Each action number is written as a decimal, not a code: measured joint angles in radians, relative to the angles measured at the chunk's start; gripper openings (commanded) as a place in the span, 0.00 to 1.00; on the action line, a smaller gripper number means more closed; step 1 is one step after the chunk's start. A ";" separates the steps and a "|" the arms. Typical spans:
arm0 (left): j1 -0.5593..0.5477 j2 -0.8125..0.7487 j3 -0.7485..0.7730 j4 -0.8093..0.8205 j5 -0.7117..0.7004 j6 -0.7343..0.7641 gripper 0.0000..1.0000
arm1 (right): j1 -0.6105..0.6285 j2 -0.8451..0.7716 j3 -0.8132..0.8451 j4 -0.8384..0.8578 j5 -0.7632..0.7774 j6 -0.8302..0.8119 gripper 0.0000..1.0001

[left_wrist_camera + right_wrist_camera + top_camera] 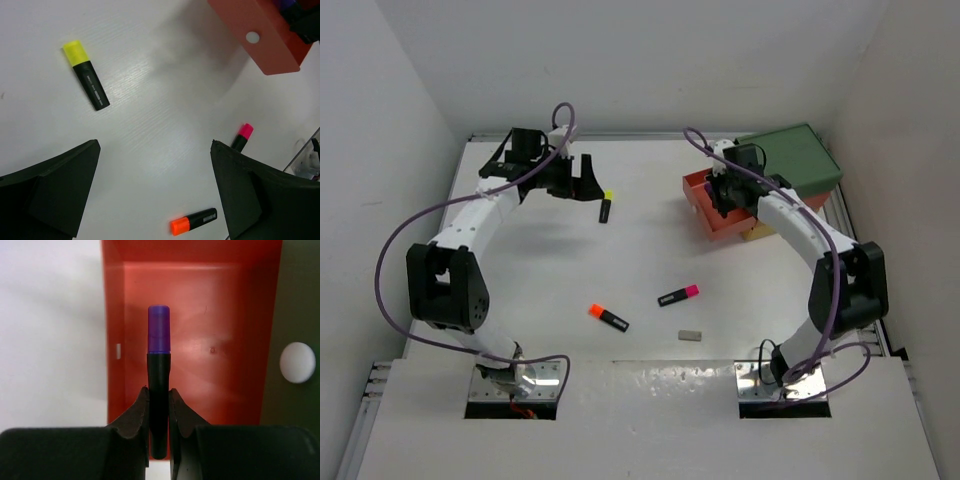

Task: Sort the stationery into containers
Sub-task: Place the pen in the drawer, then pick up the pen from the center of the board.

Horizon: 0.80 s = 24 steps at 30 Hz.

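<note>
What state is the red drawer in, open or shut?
Open: the right wrist view looks into the red drawer, the right gripper holding a purple-capped highlighter over it.

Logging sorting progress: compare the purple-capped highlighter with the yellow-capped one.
Colour: the purple-capped highlighter has a purple cap, the yellow-capped highlighter a yellow one.
Hold: the purple one is pinched between the fingers of the right gripper; the yellow one lies loose on the table.
Place: the purple one is over the open coral-red drawer; the yellow one is not.
Both have black bodies.
</note>
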 measured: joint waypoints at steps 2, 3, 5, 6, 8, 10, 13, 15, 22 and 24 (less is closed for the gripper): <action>-0.003 0.011 0.000 -0.005 -0.017 0.014 1.00 | -0.004 0.038 0.006 0.010 0.019 0.012 0.05; -0.005 0.015 0.000 -0.007 -0.026 0.021 1.00 | -0.005 0.056 0.011 0.015 0.026 0.015 0.09; -0.013 0.027 0.002 -0.011 -0.047 0.038 0.99 | -0.006 0.085 0.027 0.020 0.032 0.022 0.18; -0.019 0.036 0.004 -0.012 -0.060 0.043 0.97 | -0.006 0.100 0.037 0.023 0.035 0.026 0.21; -0.033 0.057 0.004 -0.012 -0.097 0.048 0.90 | -0.007 0.120 0.055 0.026 0.040 0.030 0.30; -0.050 0.080 0.004 -0.011 -0.140 0.048 0.83 | -0.008 0.126 0.064 0.026 0.044 0.032 0.36; -0.072 0.126 0.006 -0.006 -0.208 0.048 0.78 | -0.008 0.126 0.085 0.021 0.049 0.030 0.43; -0.087 0.166 0.019 -0.006 -0.235 0.048 0.77 | -0.008 0.126 0.106 0.015 0.049 0.029 0.44; -0.174 0.312 0.081 0.018 -0.344 0.046 0.66 | -0.008 0.063 0.158 -0.050 -0.040 0.055 0.44; -0.204 0.362 0.128 0.017 -0.385 0.043 0.63 | -0.007 0.013 0.159 -0.064 -0.083 0.065 0.45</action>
